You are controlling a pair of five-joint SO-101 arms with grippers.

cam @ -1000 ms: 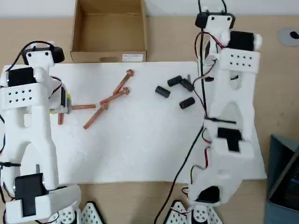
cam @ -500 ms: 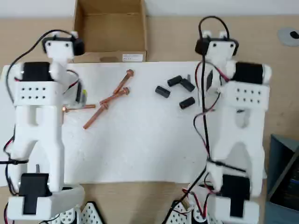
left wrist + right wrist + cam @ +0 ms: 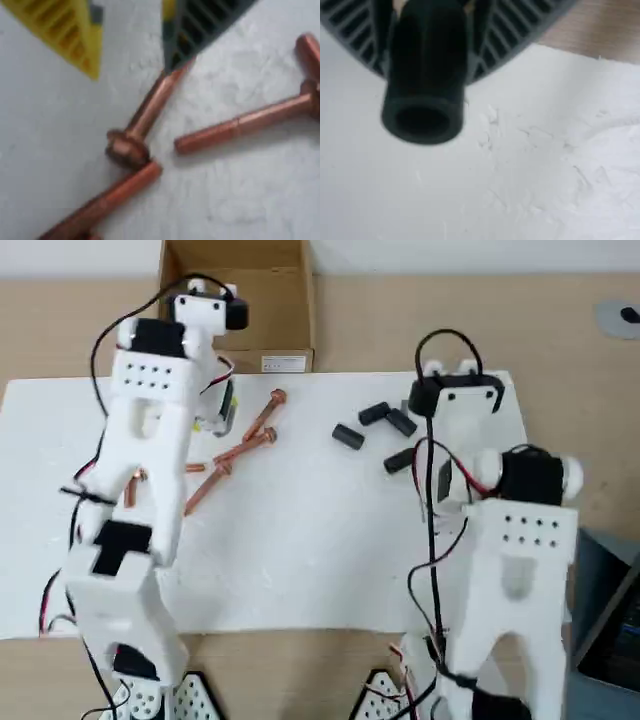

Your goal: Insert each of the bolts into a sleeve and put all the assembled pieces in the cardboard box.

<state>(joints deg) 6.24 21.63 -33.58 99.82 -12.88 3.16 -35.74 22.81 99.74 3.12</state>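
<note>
Several copper bolts (image 3: 245, 448) lie scattered on the white mat (image 3: 300, 550) in front of the cardboard box (image 3: 232, 362). My left gripper (image 3: 222, 415) hangs over the bolts nearest the box. Its yellow fingers (image 3: 85, 55) stand open (image 3: 130, 65) above the shaft of one bolt (image 3: 145, 112), without touching it. Four black sleeves (image 3: 374, 413) lie loose toward the mat's right side. My right gripper (image 3: 420, 462) is a little nearer, shut (image 3: 427, 50) on a fifth black sleeve (image 3: 425, 90) just above the mat, with the sleeve's open end showing.
The cardboard box holds nothing and stands past the mat's far edge. Two more bolts (image 3: 245, 120) lie close around the one under my left gripper. A dark bin (image 3: 610, 610) stands off the mat at the right. The near half of the mat is bare.
My left arm has swung from the mat's left edge toward the bolts by the box. My right arm has drawn back with the sleeve it holds.
</note>
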